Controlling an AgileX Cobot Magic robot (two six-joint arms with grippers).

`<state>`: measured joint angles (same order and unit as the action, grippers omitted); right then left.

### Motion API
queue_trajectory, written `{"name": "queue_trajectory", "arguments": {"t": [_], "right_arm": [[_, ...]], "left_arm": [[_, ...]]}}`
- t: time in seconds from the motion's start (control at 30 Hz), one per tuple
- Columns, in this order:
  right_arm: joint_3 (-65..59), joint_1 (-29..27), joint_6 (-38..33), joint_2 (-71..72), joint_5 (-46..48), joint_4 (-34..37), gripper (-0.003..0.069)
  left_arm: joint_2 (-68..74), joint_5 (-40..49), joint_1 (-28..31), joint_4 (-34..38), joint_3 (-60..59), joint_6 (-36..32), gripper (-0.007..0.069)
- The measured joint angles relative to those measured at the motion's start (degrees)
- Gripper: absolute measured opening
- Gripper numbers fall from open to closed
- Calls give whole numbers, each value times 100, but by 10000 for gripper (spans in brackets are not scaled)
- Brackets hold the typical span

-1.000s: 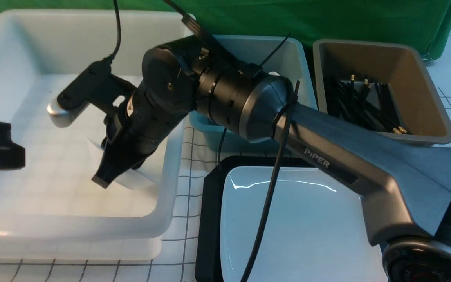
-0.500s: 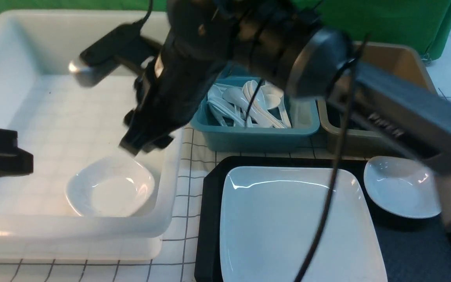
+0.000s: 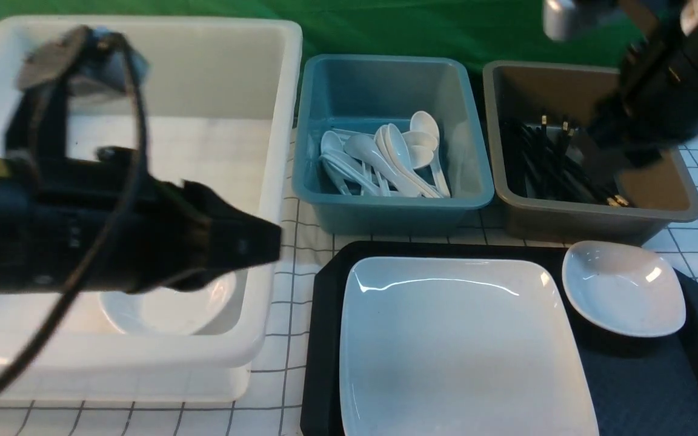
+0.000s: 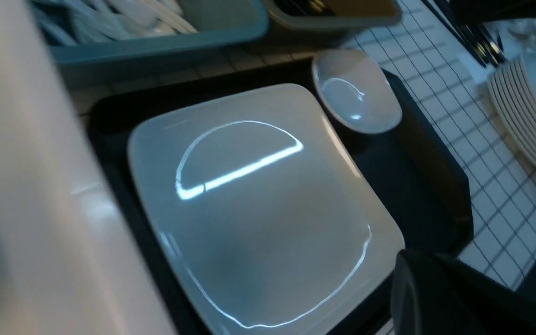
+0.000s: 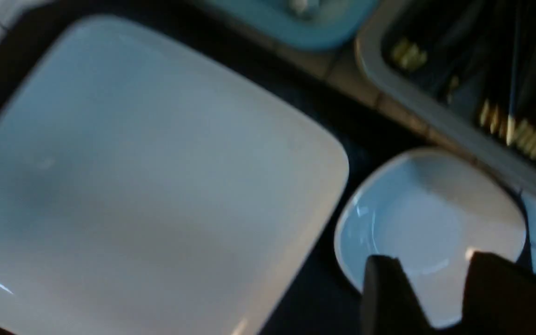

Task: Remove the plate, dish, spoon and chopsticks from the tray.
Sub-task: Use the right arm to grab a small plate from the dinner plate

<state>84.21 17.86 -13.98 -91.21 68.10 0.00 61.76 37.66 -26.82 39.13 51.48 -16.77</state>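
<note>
My right gripper [image 5: 431, 265] is blurred, its 2 fingers [image 5: 384, 298] apart, empty. My left gripper [image 3: 258, 242] looks closed. The plate [image 3: 458, 351] is cut off nearest me.

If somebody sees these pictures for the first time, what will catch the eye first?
Most striking is the large white plate, which covers the left part of the black tray at the front, with a small white dish beside it at the tray's far right corner. The dark left arm looms, blurred, before the white tub on the left. Behind the tray stand a teal bin of white spoons and a grey bin of black chopsticks.
</note>
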Motion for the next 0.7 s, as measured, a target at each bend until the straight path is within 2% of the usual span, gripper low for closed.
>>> {"name": "queue_trajectory", "arguments": {"t": [0.1, 0.17, 0.2, 0.23, 0.37, 0.7], "right_arm": [[-770, -241, -127, 5, -280, 0, 411], [-1542, -353, -387, -110, -666, -64, 506], [-1584, -353, -387, -121, -666, -64, 506], [-1846, -353, -584, -201, -886, -75, 538], [-2195, -353, -744, -408, -1374, -199, 559], [-2211, -353, -740, -935, -2101, -782, 563]], "left_arm": [[443, -215, -689, -220, 132, 22, -3], [991, -297, -1243, -408, 314, 27, -3], [1029, -297, -1277, -408, 325, 26, -3], [1271, -309, -1471, -463, 414, 26, -3], [1731, -284, -1694, -602, 521, 26, -3], [1874, 78, -1729, -943, 528, 140, -3]]}}
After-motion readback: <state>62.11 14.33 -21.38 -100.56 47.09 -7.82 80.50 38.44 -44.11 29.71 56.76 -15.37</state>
